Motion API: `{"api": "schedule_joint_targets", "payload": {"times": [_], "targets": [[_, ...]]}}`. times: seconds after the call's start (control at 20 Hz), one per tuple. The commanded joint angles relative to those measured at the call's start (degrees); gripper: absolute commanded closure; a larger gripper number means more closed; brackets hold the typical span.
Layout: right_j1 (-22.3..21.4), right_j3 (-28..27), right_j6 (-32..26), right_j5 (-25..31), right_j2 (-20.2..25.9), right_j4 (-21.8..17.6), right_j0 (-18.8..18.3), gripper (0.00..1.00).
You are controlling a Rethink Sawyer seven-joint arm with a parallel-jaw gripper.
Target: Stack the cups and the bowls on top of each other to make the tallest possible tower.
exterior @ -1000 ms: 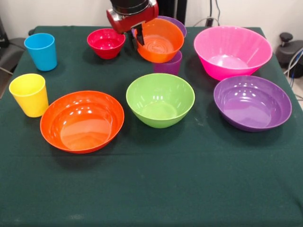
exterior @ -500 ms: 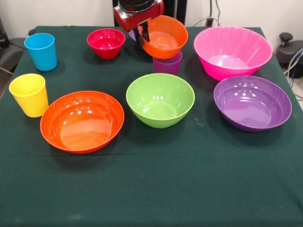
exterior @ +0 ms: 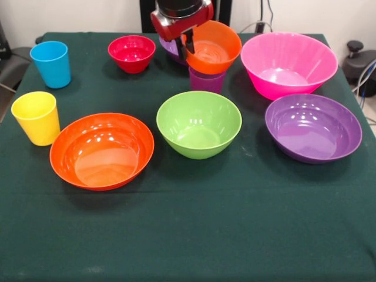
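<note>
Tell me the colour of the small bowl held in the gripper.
Orange: the small glossy plastic bowl in the gripper, clearest in the front view.

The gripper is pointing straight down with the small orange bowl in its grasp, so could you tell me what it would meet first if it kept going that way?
Most likely the purple cup: the gripper holds the small orange bowl just above it, so the bowl's bottom would touch the cup's rim first. Depth is hard to judge from this one view.
</note>
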Motion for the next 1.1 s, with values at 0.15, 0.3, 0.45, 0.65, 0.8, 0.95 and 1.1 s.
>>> {"api": "schedule_joint_targets", "payload": {"times": [0.15, 0.3, 0.45, 0.65, 0.8, 0.95, 1.1], "targets": [[4.5, -7.4, -5.5, -1.3, -3.7, -3.2, 3.7, 1.0], [5.5, -8.1, -6.1, -1.5, -4.0, -3.3, 3.5, 1.0], [5.7, -8.9, -7.5, -1.4, -3.9, -4.2, 3.6, 1.0], [5.4, -8.6, -9.4, -2.8, -3.3, -5.8, 2.7, 0.0], [3.6, -8.6, -7.1, -2.4, -4.5, -7.2, 4.3, 0.0], [3.2, -8.6, -6.6, -2.1, -5.2, -8.3, 5.1, 0.0], [3.8, -8.6, -5.8, -1.9, -5.6, -8.3, 5.3, 0.0]]}}
